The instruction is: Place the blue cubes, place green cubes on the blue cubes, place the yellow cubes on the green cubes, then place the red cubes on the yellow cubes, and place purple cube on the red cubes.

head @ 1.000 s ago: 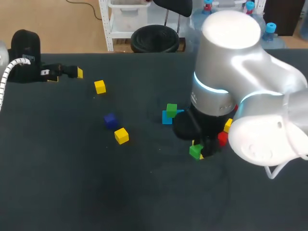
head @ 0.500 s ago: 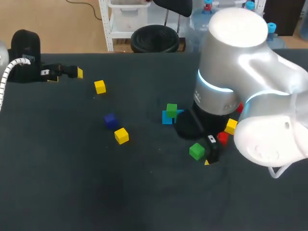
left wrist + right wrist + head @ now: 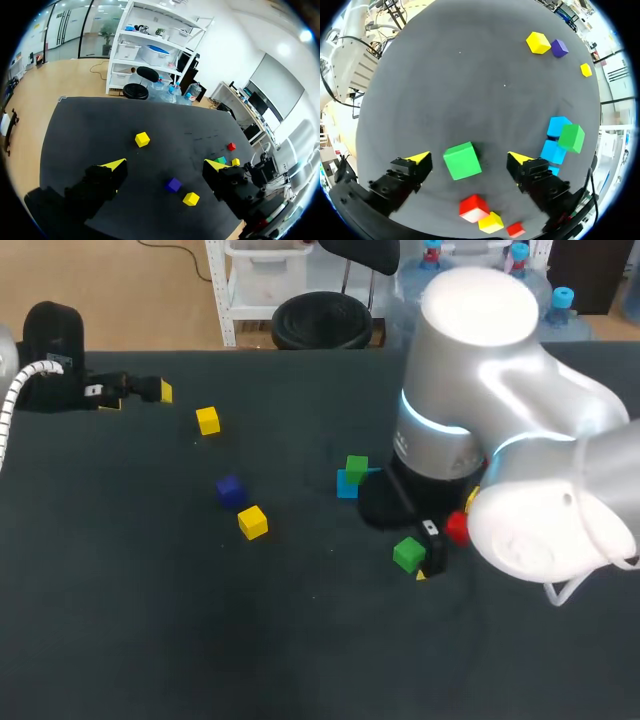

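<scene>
Right fingers [image 3: 418,158] spread; green cube [image 3: 462,160] between, apparently untouched.

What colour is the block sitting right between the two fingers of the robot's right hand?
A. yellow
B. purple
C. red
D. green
D: in the right wrist view the green cube lies on the table in the gap of the open right hand, with neither yellow tip touching it.
</scene>
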Controlling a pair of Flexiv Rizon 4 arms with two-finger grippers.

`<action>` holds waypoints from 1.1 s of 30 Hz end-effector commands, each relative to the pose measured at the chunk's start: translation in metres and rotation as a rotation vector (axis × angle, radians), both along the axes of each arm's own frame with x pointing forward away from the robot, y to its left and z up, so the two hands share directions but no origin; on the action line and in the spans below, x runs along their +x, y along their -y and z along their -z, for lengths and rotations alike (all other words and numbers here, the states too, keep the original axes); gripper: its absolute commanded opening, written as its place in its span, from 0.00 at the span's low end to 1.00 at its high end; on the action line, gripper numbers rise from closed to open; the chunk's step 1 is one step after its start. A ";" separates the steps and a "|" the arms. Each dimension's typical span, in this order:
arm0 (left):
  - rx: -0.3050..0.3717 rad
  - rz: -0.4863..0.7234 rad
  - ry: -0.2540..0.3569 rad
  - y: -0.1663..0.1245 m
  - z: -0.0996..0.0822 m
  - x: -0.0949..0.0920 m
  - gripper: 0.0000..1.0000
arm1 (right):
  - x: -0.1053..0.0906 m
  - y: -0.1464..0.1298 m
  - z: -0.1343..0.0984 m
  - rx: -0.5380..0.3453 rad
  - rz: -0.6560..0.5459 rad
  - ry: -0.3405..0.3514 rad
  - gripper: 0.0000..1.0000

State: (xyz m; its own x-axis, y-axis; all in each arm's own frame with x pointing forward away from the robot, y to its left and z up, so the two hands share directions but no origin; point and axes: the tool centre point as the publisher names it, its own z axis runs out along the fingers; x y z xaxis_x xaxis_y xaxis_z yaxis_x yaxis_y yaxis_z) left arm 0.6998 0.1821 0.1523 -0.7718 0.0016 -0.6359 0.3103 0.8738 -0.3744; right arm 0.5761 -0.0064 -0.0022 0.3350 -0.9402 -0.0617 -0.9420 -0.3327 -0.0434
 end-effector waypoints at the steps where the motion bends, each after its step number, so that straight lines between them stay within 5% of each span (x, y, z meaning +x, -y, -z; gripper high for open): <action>1: -0.009 0.006 0.006 -0.002 0.002 0.000 1.00 | 0.002 0.002 -0.001 0.003 0.007 0.000 0.25; 3: -0.009 0.006 0.006 -0.002 0.002 0.000 1.00 | 0.003 0.002 -0.002 0.003 0.011 -0.001 0.00; 15: -0.009 0.006 0.006 -0.002 0.002 0.000 1.00 | 0.004 0.006 -0.006 0.008 0.109 -0.057 0.00; 26: -0.009 0.006 0.006 -0.002 0.002 0.000 1.00 | 0.001 0.010 -0.037 0.017 0.254 -0.130 0.00; 33: -0.009 0.006 0.006 -0.002 0.002 0.000 1.00 | 0.019 0.011 -0.056 0.028 0.388 -0.086 0.00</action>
